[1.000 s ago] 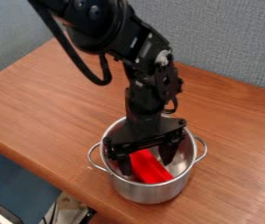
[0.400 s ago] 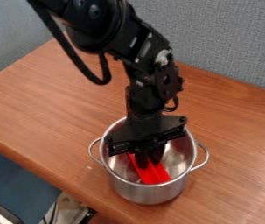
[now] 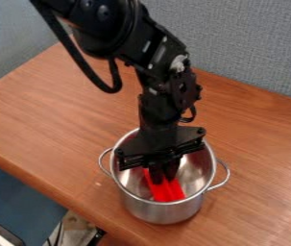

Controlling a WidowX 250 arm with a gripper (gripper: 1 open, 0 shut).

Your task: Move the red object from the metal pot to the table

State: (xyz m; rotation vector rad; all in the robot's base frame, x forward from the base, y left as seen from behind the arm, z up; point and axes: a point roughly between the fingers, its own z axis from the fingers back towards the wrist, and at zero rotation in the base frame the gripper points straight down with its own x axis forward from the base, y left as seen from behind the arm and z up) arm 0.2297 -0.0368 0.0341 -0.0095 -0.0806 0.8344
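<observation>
The red object (image 3: 171, 188) lies tilted inside the metal pot (image 3: 202, 202), which stands near the front edge of the wooden table (image 3: 58, 106). My gripper (image 3: 159, 173) points straight down into the pot, its black fingers drawn together around the upper end of the red object. The block's lower end shows below the fingers against the pot's inner wall. The part between the fingers is hidden.
The black arm (image 3: 122, 38) rises from the pot toward the upper left, with a looped cable (image 3: 90, 67) hanging beside it. The table's rounded front edge (image 3: 33, 178) runs close under the pot. A grey wall stands behind.
The fingers have drawn in from wide open to shut around the red object. The hand and the pot have stayed where they were.
</observation>
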